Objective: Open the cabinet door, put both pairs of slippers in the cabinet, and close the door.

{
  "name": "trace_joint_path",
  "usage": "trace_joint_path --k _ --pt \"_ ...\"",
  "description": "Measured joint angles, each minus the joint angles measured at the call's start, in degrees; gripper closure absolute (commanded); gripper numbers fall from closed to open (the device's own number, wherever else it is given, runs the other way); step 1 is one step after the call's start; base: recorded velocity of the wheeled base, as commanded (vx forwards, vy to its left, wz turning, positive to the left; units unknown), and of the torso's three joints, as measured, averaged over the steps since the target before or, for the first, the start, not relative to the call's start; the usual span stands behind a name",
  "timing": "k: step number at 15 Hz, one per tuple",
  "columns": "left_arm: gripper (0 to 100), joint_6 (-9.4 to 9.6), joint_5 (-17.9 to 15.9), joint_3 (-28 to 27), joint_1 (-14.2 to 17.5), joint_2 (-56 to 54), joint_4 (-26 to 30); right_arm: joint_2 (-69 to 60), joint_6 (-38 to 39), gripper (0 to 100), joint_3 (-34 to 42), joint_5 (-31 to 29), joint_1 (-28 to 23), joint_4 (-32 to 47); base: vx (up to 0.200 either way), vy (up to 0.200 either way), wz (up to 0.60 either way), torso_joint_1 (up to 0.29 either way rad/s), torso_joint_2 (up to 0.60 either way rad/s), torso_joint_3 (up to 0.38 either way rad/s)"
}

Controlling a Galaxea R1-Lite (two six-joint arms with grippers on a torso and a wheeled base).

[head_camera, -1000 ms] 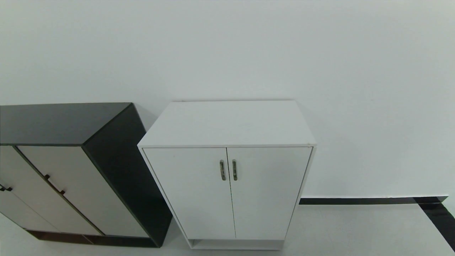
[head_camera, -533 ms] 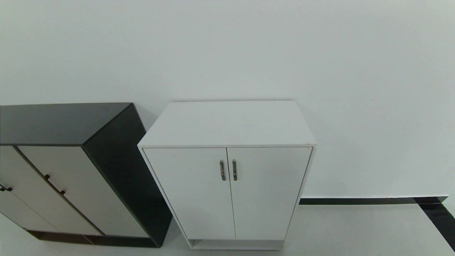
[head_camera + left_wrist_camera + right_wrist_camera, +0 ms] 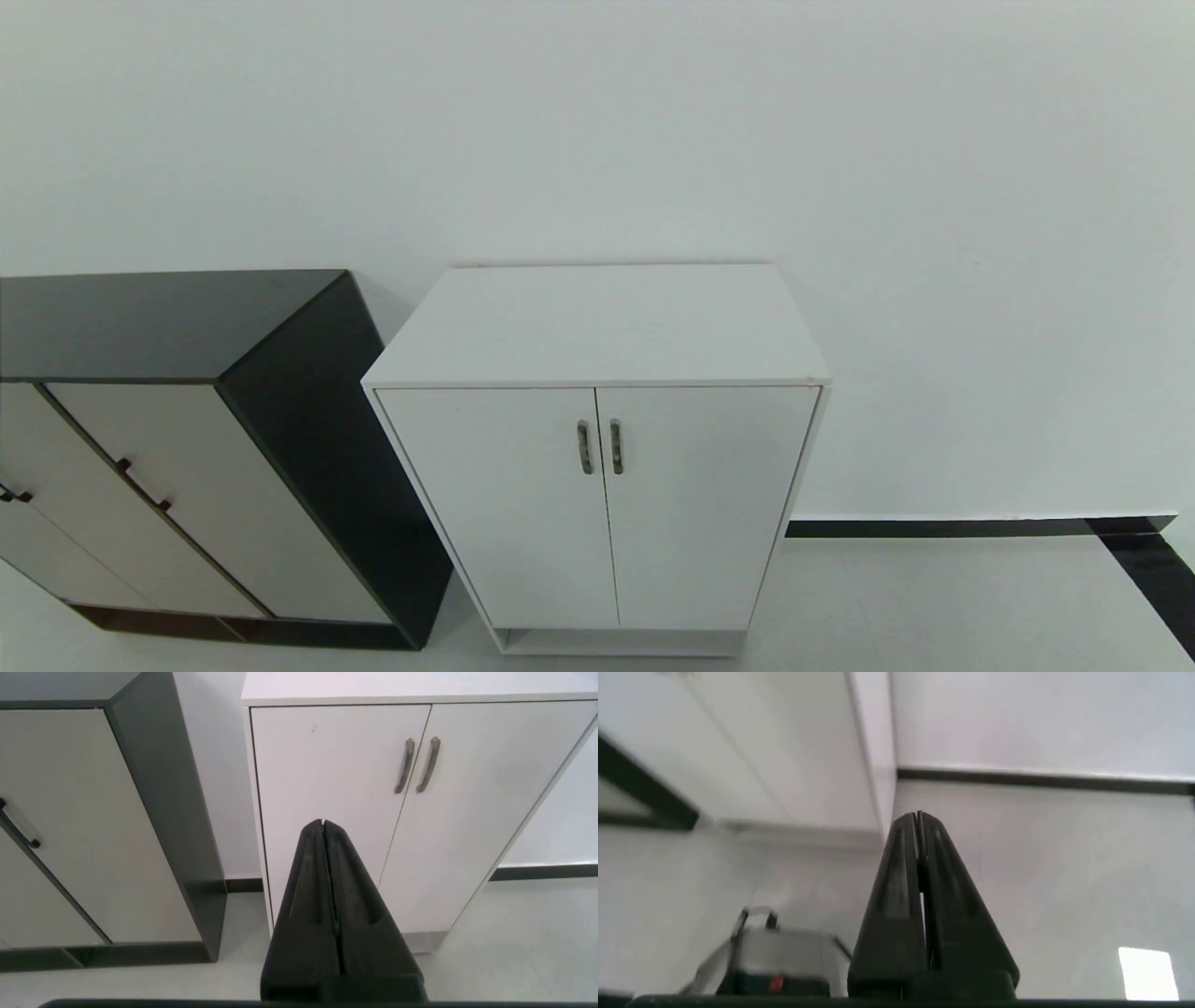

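There are two cabinets: one white two-door wooden cabinet (image 3: 597, 327) bearing two grey metal bar handles (image 3: 584, 446), and one black cabinet with beige doors (image 3: 308, 420).

White cabinet (image 3: 597, 327) interior behind shut doors (image 3: 504, 504), dark cabinet (image 3: 280, 420) past view's edge

Left gripper (image 3: 322, 826) has its two dark fingers (image 3: 304, 891) pressed flat together, with only a thin seam running between them from base to tip, and nothing held. They taper from a broad base to a blunt, narrow tip. Right gripper (image 3: 920, 817) stands the same way: fingers (image 3: 896, 891) closed against each other along a fine seam, empty, narrowing toward the tip.
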Motion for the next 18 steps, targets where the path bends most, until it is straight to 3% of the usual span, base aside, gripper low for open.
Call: trace_joint_path --k 5,18 --pt "100 -0.07 0.00 0.00 0.00 0.00 -0.02 -12.40 0.13 100 0.00 -0.07 -5.90 -0.05 0.000 0.000 0.00 0.000 0.00 0.000" --pt "100 0.41 0.00 0.00 0.00 0.05 -0.05 -19.53 0.18 100 -0.02 -0.55 -5.32 -0.09 0.000 0.000 0.00 0.000 0.00 0.000"
